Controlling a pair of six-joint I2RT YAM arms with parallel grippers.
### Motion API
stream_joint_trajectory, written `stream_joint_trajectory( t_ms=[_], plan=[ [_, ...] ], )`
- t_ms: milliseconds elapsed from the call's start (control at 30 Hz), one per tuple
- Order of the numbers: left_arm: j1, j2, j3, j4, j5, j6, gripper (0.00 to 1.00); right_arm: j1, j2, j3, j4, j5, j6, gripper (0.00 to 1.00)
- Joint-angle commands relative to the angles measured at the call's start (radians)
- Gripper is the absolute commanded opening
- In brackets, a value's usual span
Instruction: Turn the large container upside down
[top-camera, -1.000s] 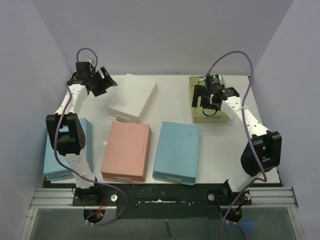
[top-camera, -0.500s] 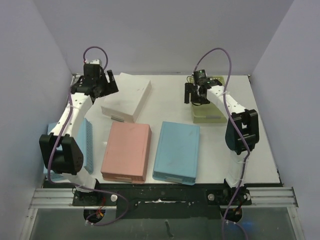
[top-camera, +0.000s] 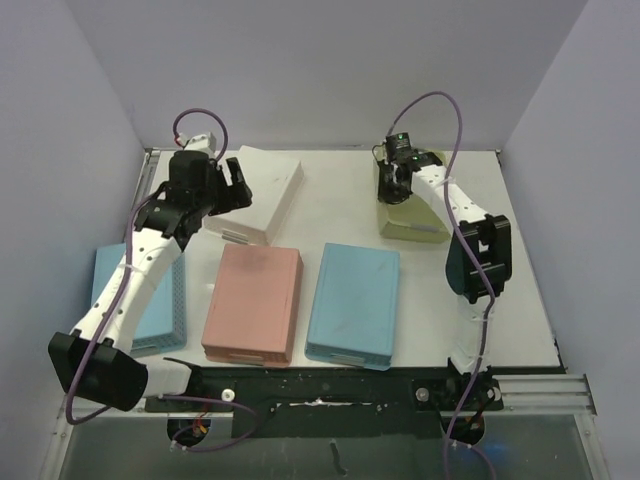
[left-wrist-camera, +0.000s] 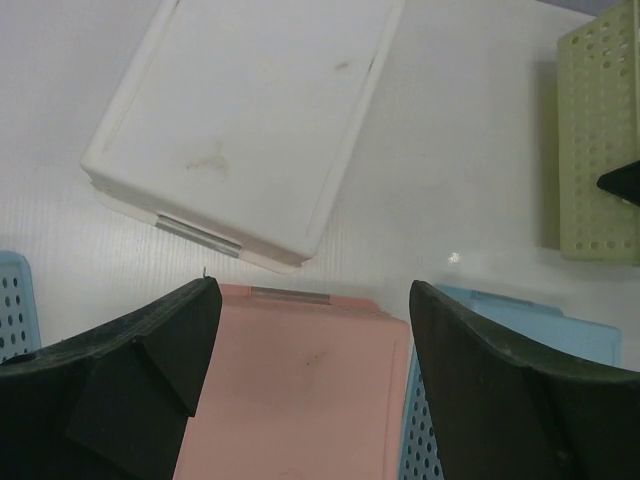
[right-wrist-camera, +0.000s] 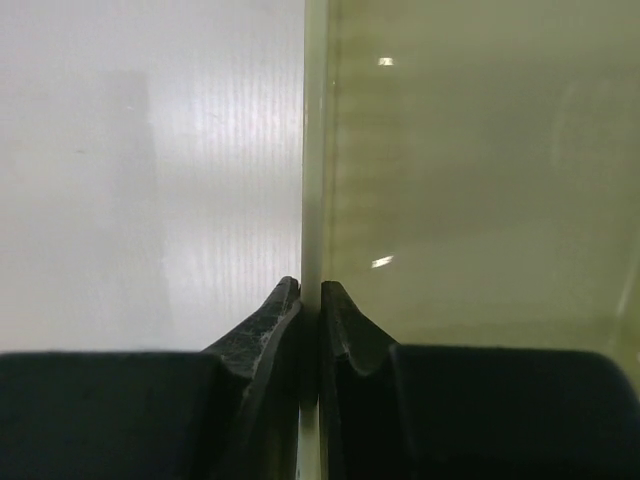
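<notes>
— Where was the bin?
— Far right of the table, its thin wall pinched by the right gripper; left gripper gaped empty. Light, stiff plastic, probably (slick too), so the rim suited

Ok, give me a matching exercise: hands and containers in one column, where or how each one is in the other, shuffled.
1 left hand
2 right hand
3 pink container
4 white container

A far side, left
B shut on the wall of the yellow basket
C open, holding nothing
D near side, left of centre

Pairs: 1-C, 2-B, 3-D, 4-A
</notes>
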Motion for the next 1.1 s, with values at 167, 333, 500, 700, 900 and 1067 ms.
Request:
stream_joint_trajectory(
  t_ms=[167,333,500,700,900,1067],
  plan=[
    [0.002,-0.08,0.026,-0.017,-0.009,0.006,0.76,-0.018,-0.325,0.034,0.232,-0.295,0.164,0.0],
    [0.002,-0.079,0.02,-0.009,0.005,0.006,0.76,-0.027,-0.354,-0.019,0.376,-0.504,0.323,0.0],
    [0.002,-0.09,0.002,-0.008,0.012,0.004,0.76,-0.061,-0.373,-0.17,0.667,-0.716,0.543,0.0],
    [0.003,-0.102,-0.015,-0.01,0.018,0.004,0.76,-0.126,-0.362,-0.42,1.219,-0.894,0.903,0.0],
    [0.002,-0.101,-0.023,-0.005,0.023,0.007,0.76,-0.179,-0.321,-0.549,1.445,-0.974,1.048,0.0],
    [0.001,-0.097,-0.021,-0.005,0.025,0.012,0.76,-0.251,-0.235,-0.714,1.897,-1.026,1.351,0.01]
  ],
)
